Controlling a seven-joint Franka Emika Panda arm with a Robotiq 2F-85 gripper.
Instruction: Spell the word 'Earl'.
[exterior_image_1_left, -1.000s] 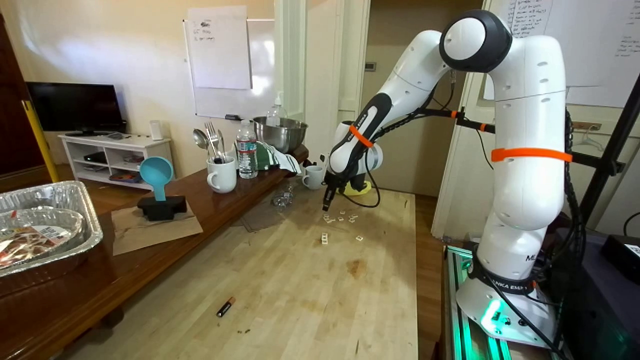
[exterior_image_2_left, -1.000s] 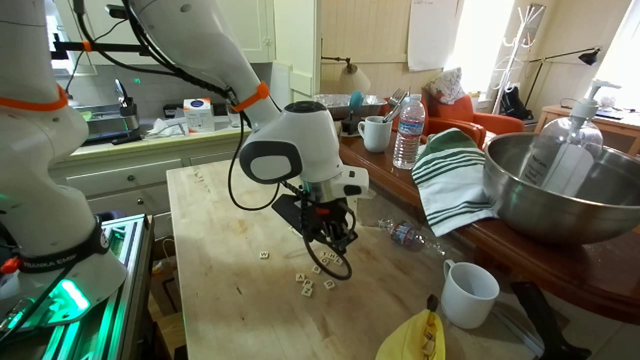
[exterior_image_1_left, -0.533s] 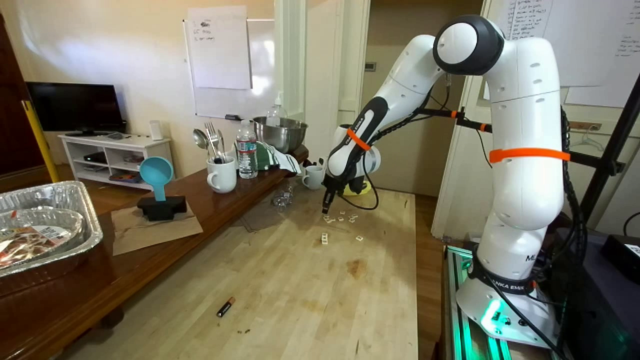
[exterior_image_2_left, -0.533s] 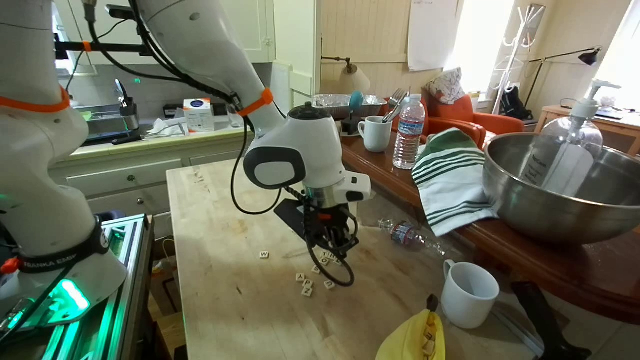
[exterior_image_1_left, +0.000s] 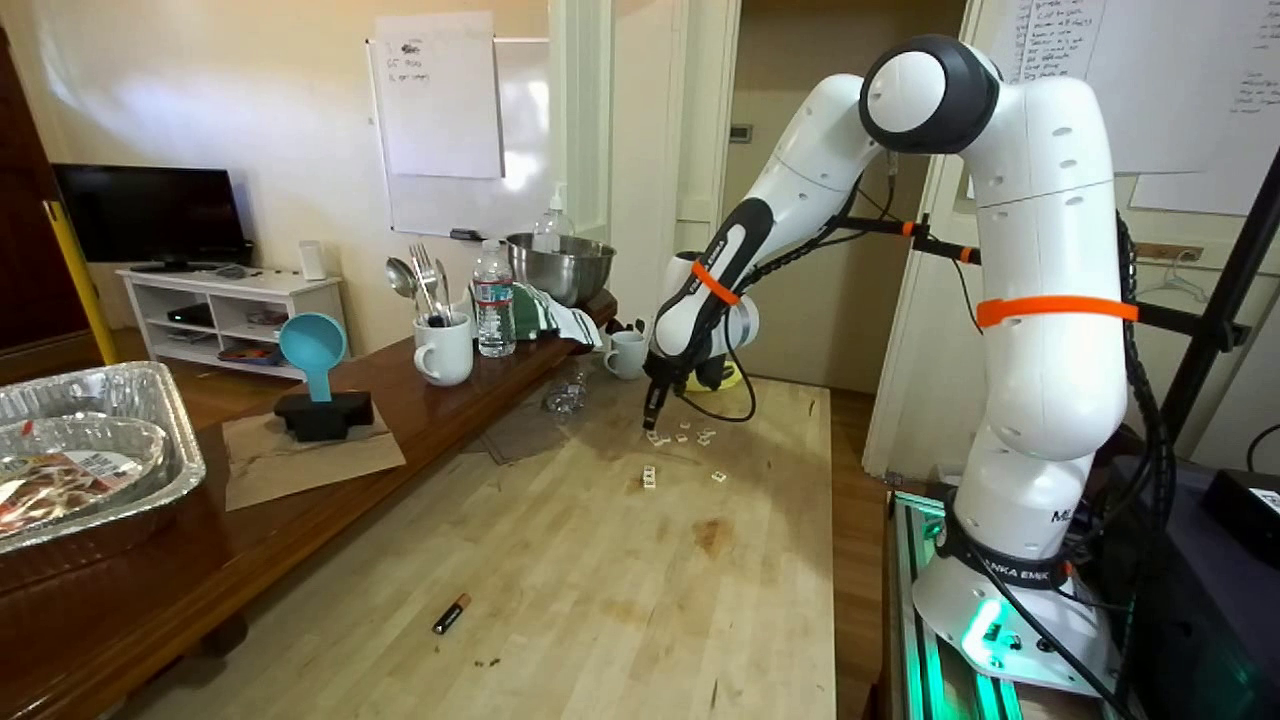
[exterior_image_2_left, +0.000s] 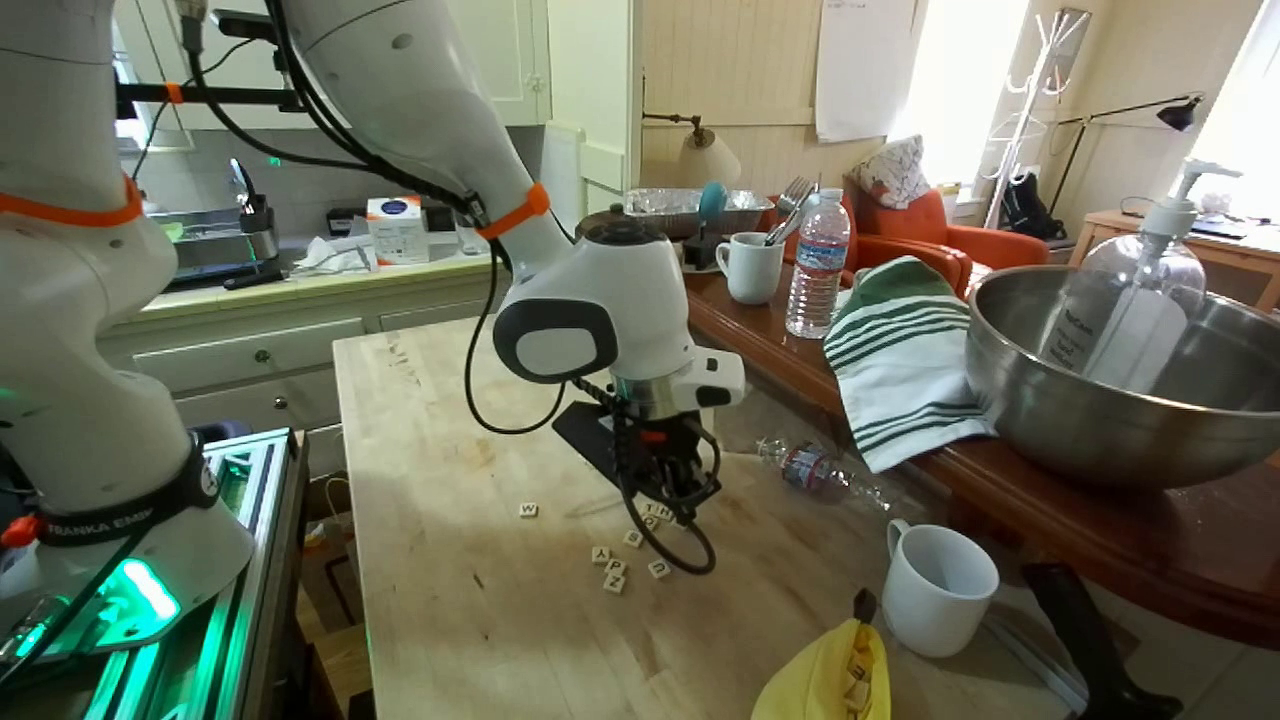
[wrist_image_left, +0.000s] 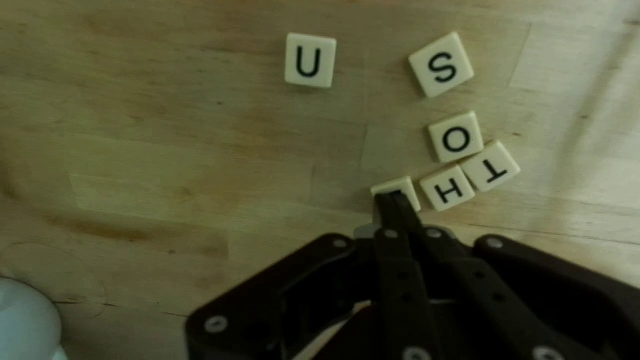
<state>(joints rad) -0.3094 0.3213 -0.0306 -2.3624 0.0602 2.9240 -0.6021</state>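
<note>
My gripper (wrist_image_left: 391, 198) is shut, its fingertips together over a cream letter tile (wrist_image_left: 407, 192) in the wrist view; the tips hide most of its letter. Whether they touch it I cannot tell. Beside it lie tiles H (wrist_image_left: 447, 188), T (wrist_image_left: 491, 167), O (wrist_image_left: 456, 137), S (wrist_image_left: 442, 65) and U (wrist_image_left: 310, 61). In an exterior view the gripper (exterior_image_1_left: 650, 424) points down at the far tile cluster (exterior_image_1_left: 705, 437). A short row of tiles (exterior_image_1_left: 649, 478) lies nearer that camera, letters too small to read. Tiles W (exterior_image_2_left: 528, 510), Y (exterior_image_2_left: 600, 555), P (exterior_image_2_left: 616, 567) and Z (exterior_image_2_left: 614, 583) lie apart.
A white mug (exterior_image_2_left: 940, 590) and a yellow pouch (exterior_image_2_left: 800, 685) holding tiles stand near the cluster. A plastic bottle (exterior_image_2_left: 820, 470) lies on the table beside the raised wooden ledge (exterior_image_1_left: 330, 520). A steel bowl (exterior_image_2_left: 1110, 430) sits on the ledge. A battery (exterior_image_1_left: 451, 614) lies on the table.
My gripper has come down toward the tiles, shifting slightly left in an exterior view and slightly right in an exterior view from another place. The tiles have not visibly moved.
</note>
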